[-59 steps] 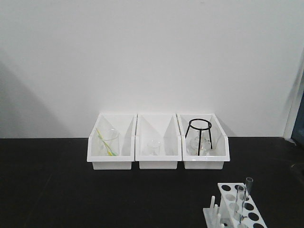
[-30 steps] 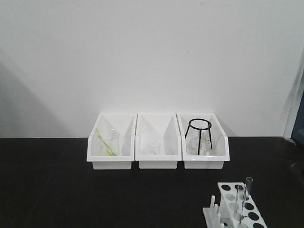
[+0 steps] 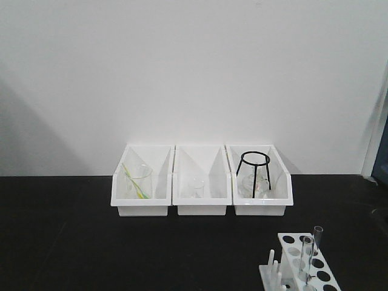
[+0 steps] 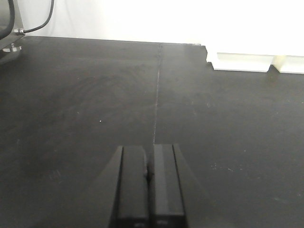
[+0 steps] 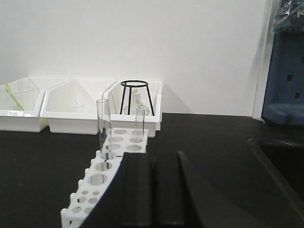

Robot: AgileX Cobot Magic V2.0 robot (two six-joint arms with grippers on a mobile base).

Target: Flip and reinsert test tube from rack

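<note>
Exterior front-facing view: the small white plastic test tube rack [image 3: 306, 264] is sitting on the black tabletop [image 3: 91, 242] at roughly 5 o'clock in the frame, cut off by the lower edge. Two slim clear glass test tubes are standing upright in its round holes, open rims up; the nearer test tube [image 3: 307, 257] is standing just beside the farther test tube [image 3: 317, 242], which is at its 1 o'clock. I cannot tell the two apart by look. Upright pegs [image 3: 274, 267] are lining the rack's side at 9 o'clock.

Three white plastic bins [image 3: 202, 180] are sitting in a row against the white wall [image 3: 194, 73], between 10 and 11 o'clock from the rack and well apart from it. A black wire tripod stand [image 3: 254, 173] is standing in the bin at 3 o'clock of the row; clear glassware is resting in the other two.

Right wrist-mounted view: my right pincer [image 5: 154, 190] is hovering near the rack, at its 5 o'clock, with its black fingers pressed together and gripping nothing.

Left wrist-mounted view: my left pincer [image 4: 148, 187] is also pressed together and gripping nothing, pointing across bare tabletop, with the bins at 1 o'clock, well apart.
</note>
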